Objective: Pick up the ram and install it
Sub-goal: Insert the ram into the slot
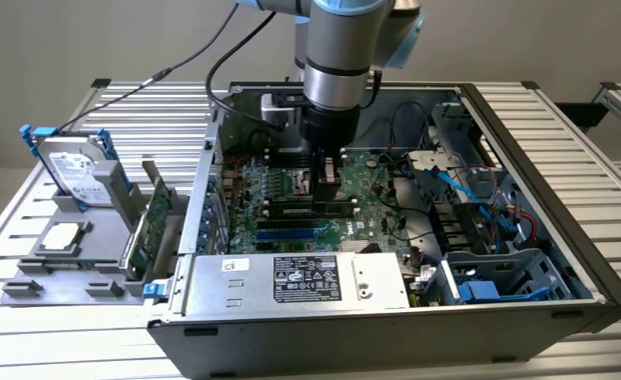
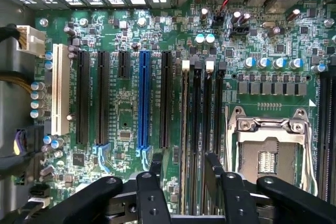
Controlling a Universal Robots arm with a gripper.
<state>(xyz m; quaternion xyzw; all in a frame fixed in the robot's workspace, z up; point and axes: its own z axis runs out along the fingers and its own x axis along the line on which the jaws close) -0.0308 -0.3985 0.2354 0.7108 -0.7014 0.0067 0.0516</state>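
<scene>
While the arm reaches straight down into the open computer case [image 1: 521, 261], the gripper [image 1: 328, 176] is seen just above the motherboard [image 1: 289, 202], over the memory slots [image 1: 308, 210] beside the processor socket [image 2: 268, 148]. In the wrist view, the gripper [image 2: 182, 169] is shown with its two black fingers [image 2: 214, 167] spread wide apart, nothing being clamped between them. The ram [image 2: 184, 145] is found directly below that gap: a thin green stick standing on edge in the memory slot nearest the black expansion slots, on the far side of the memory bank from the processor socket. Neither finger can be seen touching it. In the exterior view the ram [image 1: 337, 208] appears as a narrow green strip lying along the slots just beneath the gripper.

On the same board, a blue expansion slot [image 2: 143, 100] and a white expansion slot [image 2: 61, 90] are seen farther from the processor socket than the ram, with black slots between them. A power supply [image 1: 300, 281] with a white label is fitted along the near wall of the case in the exterior view. Outside the case, towards the exterior view's left, a grey tray [image 1: 51, 277] is set on the slatted table [image 1: 606, 158]; a hard drive [image 1: 78, 170] and a green expansion card [image 1: 154, 218] are held upright on it.
</scene>
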